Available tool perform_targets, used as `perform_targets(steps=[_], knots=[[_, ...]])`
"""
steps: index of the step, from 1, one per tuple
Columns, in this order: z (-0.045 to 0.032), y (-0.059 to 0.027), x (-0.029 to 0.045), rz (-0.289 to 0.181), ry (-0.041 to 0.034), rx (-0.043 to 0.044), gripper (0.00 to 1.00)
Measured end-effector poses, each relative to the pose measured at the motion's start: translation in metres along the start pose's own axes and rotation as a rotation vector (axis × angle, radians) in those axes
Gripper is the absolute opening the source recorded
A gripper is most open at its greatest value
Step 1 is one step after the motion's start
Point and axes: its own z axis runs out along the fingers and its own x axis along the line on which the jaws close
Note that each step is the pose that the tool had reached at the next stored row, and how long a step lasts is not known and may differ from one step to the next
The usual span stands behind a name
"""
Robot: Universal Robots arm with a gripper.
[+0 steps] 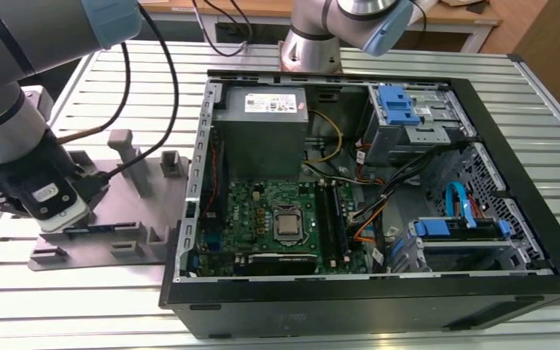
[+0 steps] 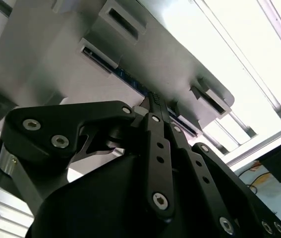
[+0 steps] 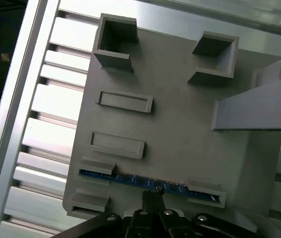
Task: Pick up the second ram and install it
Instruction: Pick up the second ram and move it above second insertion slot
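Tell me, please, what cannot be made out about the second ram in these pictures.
The second ram: faces hidden in both wrist views, sunk edge-on in the grey fixture.
Its middle: the gripper covers it in both wrist views.
Exterior view: it shows only as a dark strip in the holder; the motherboard slots are too small to judge.

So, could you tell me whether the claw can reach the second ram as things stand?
Probably yes: the claw hangs right at the second ram, whose upper edge lies bare in the grey holder.
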Motion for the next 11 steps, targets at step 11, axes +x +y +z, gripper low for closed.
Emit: perform_targets(steps=[11], knots=[[0.0000, -0.0001, 0.0000, -0.126, 0.0053, 0.0022, 0.07]])
